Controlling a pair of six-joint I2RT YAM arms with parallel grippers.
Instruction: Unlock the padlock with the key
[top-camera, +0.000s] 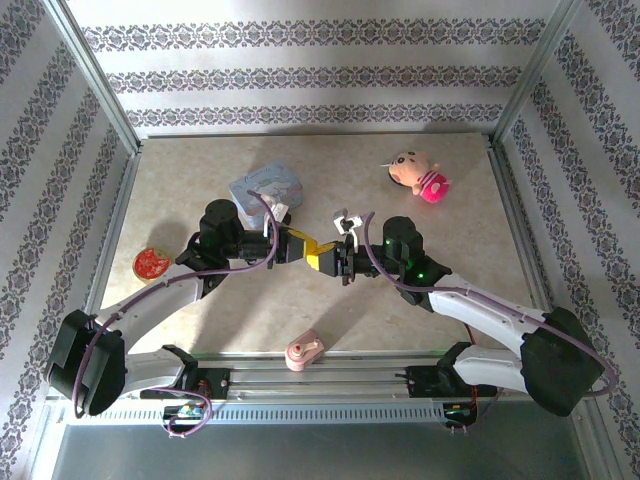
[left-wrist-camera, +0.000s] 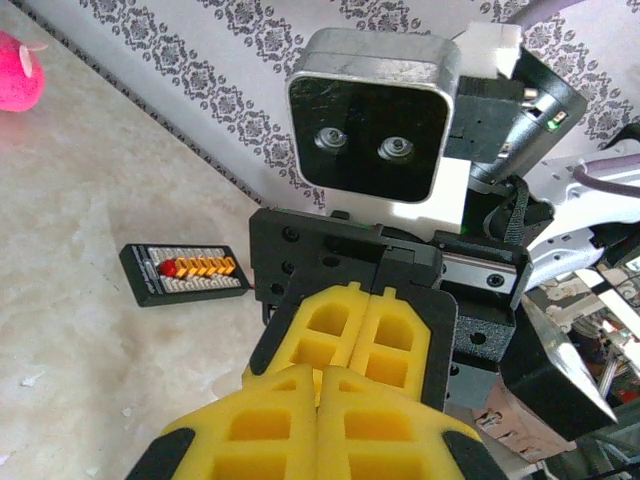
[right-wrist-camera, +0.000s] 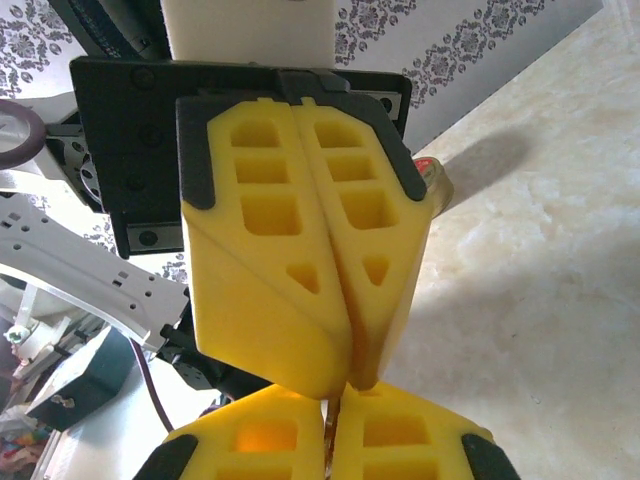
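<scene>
The left fingers (left-wrist-camera: 250, 430) are blocky, matte yellow pads with square hollows, and they are pressed together. The right fingers (right-wrist-camera: 400, 440), moulded the same way, are also closed. They meet the left pair tip to tip above the mottled beige desk (top-camera: 180, 180). What seems to be the padlock (top-camera: 346, 222), tiny and dark with silvery loops, lies on the desk beyond the left fingers.
</scene>
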